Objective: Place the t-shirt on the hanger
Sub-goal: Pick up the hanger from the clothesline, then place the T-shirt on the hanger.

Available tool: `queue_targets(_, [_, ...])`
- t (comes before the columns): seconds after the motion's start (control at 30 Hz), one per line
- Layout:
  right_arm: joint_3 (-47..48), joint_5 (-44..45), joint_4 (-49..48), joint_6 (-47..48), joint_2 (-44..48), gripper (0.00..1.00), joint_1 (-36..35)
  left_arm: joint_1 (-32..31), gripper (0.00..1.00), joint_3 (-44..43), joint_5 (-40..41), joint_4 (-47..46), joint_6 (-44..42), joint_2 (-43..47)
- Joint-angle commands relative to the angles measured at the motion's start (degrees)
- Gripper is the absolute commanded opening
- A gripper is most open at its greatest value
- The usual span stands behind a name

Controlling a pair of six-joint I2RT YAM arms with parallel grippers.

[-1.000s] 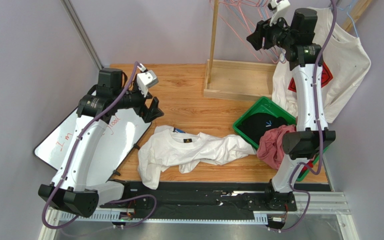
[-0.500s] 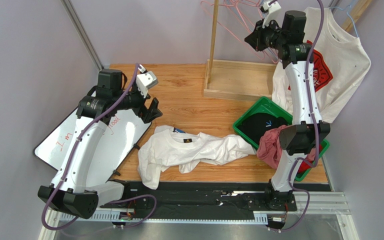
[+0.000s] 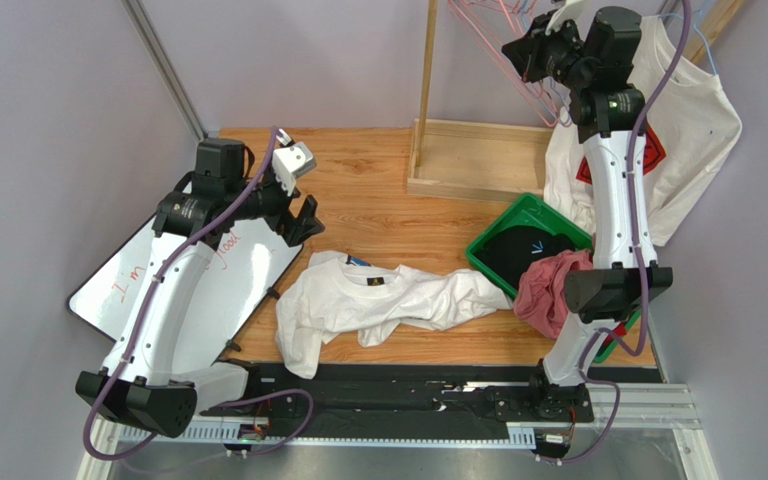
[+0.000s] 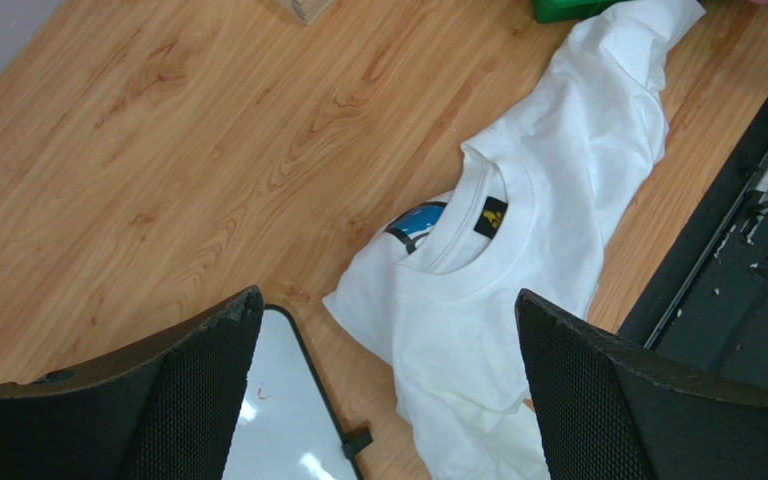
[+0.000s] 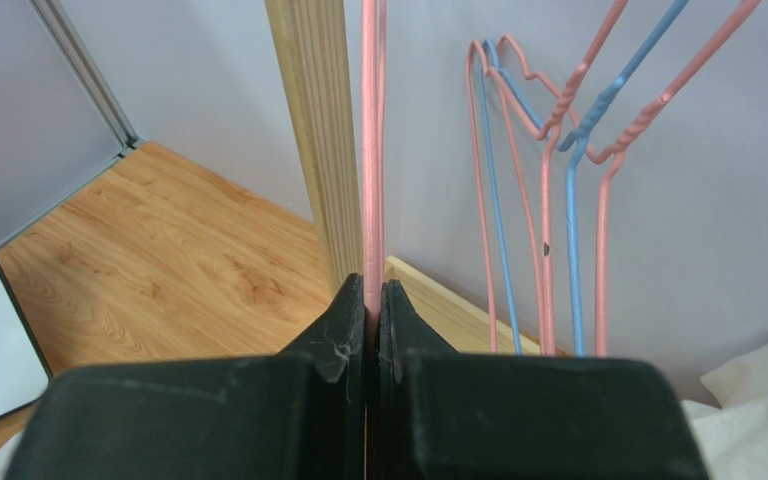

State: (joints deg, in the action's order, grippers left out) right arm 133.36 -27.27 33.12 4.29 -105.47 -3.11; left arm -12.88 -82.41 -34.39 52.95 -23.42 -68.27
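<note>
Counted: white t-shirt (image 3: 378, 295) 1 | red-graphic t-shirt (image 3: 693, 130) 1 | pink hanger (image 5: 371, 150) 2+ | blue hanger (image 5: 571, 220) 1+ | green bin (image 3: 530, 203) 1 | whiteboard (image 3: 253, 262) 1

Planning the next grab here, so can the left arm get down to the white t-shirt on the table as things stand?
Probably yes. The left gripper hangs open above the t-shirt, with nothing between them; the whiteboard lies off to one side.

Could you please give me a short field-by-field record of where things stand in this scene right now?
t-shirt: crumpled on the table, neck label showing
hanger: pink wire, at the wooden rack beside other hangers
right gripper: shut on the hanger
left gripper: open, empty, raised near the shirt's collar
green bin: right of the t-shirt, holds a dark garment and a pink cloth
stage: shirt not yet on hanger
</note>
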Motion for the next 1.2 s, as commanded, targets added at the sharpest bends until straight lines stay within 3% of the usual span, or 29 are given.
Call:
queue_targets(0.0, [-0.37, 0.55, -2.20, 0.27, 6.58, 0.00, 0.83, -0.04, 0.99, -0.91, -0.32, -0.13, -0.40, 0.15])
queue_targets(0.3, [-20.31, -1.56, 13.70, 10.46, 24.42, 0.00, 1.01, -0.04, 0.99, 1.20, -1.64, -0.56, -0.66, -0.98])
queue_targets(0.43, [-24.28, -3.13, 26.85, 16.69, 29.96, 0.00, 0.92, -0.04, 0.99, 1.64, -4.97, -2.14, -0.49, -2.04])
queue_targets(0.53, [-27.27, -6.91, 36.02, 25.12, 34.27, 0.00, 0.92, -0.04, 0.99, 4.70, -8.13, -8.10, 1.26, -0.20])
queue_targets(0.7, [-36.31, -17.19, 45.78, 32.52, 41.12, 0.00, 0.39, -0.04, 0.99, 13.92, -13.59, -26.47, 3.12, 5.59])
queue_targets(0.97, [-48.62, -30.19, 44.05, 34.74, 43.86, 0.00, -7.43, -5.65, 0.99, 16.84, -18.69, -29.83, -9.88, 7.71])
queue_targets(1.17, [-50.30, -31.71, 38.86, 34.28, 41.84, 0.00, -12.35, -14.44, 0.96, 19.39, -19.93, -26.06, -13.84, 8.59])
